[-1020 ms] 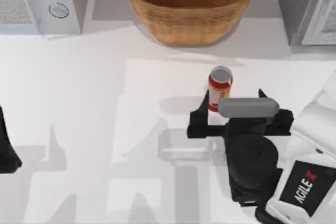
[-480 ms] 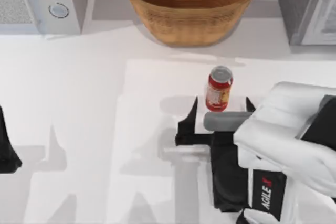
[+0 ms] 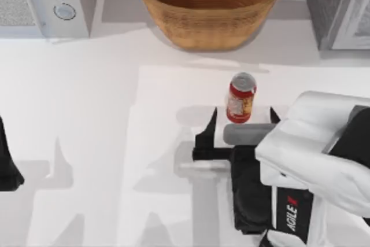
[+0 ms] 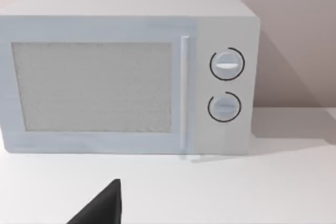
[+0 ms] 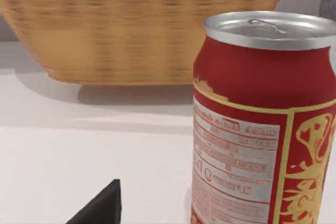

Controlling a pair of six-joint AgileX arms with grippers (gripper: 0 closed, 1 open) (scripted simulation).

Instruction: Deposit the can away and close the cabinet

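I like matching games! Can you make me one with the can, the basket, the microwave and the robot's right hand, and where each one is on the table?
Things:
1. can
2. wicker basket
3. microwave
4. right hand

Places, by the top view:
a. back left corner of the table
b. back middle of the table
c. standing upright in front of the basket, right of the middle
d. just in front of the can, fingers open to either side of it, not gripping

Pairs: 1-c, 2-b, 3-a, 4-d

The left hand sits parked at the left edge.
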